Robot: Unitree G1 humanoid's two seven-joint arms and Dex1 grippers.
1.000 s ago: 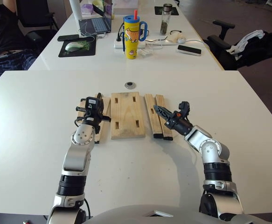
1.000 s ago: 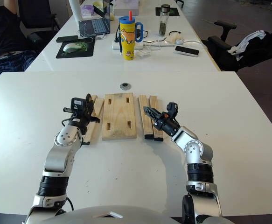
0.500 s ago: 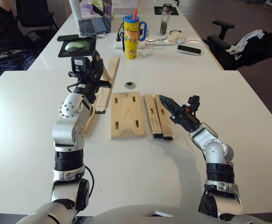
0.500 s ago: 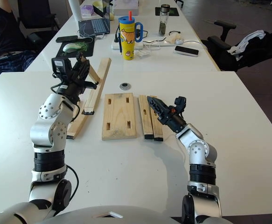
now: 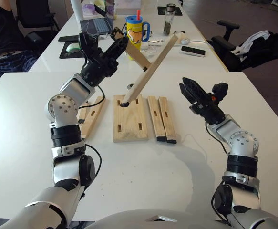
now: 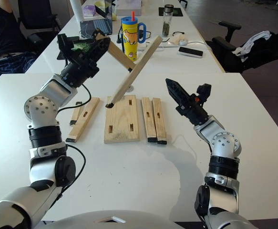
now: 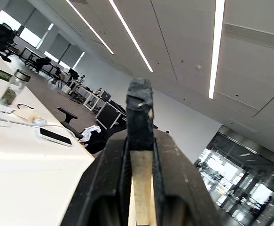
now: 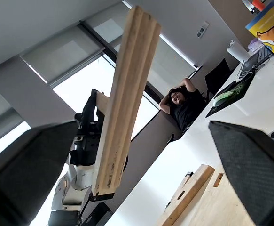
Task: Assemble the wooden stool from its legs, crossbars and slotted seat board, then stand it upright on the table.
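Held only by its crossbar (image 5: 132, 52), pinched in the left jaws, the tilted leg (image 5: 150, 69) hangs in the air above the seat board (image 5: 131, 128), the right jaws being spread and empty beside that board.

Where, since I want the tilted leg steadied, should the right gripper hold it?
The leg, on its bare stretch below the crossbar joint, likely from the robot's right: the left gripper holds the crossbar on the other side; the foot hangs above the seat board.

Tilted leg assembly (image 5: 150, 69) is held clear above slotted seat board (image 5: 131, 128).
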